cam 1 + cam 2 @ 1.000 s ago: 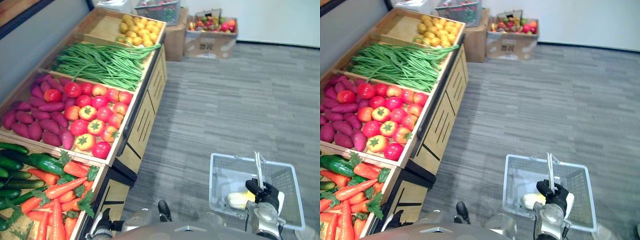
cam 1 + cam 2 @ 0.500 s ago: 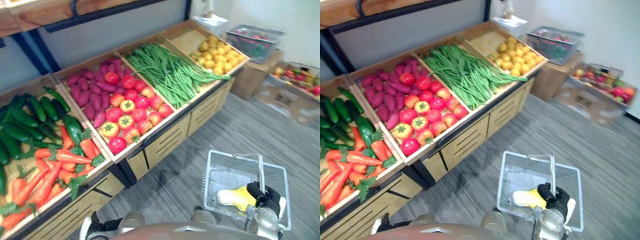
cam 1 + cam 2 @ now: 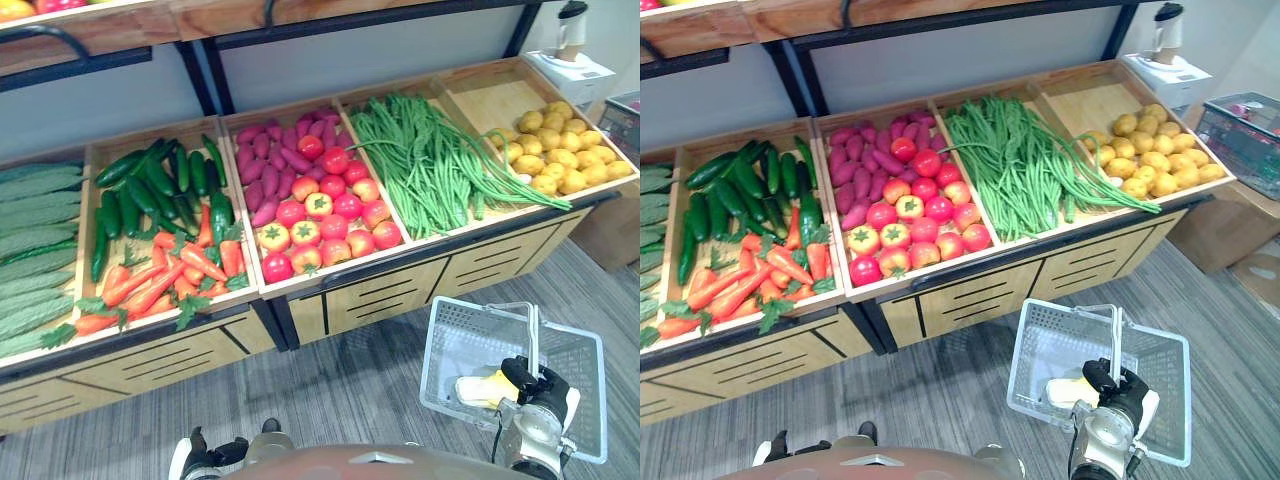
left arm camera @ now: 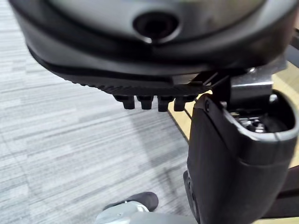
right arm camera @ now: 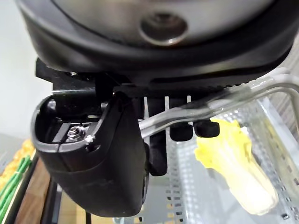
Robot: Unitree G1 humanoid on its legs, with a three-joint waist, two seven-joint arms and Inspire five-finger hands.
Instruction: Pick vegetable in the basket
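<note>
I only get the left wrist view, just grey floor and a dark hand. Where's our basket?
Observer: The basket hangs from the right hand, fingers curled round its handle.
Operator: Anything in it yet?
Observer: One pale yellow leafy vegetable lies inside.
Operator: What can we pick next?
Observer: A wooden stand ahead holds cucumbers, carrots, tomatoes and green beans.
</note>
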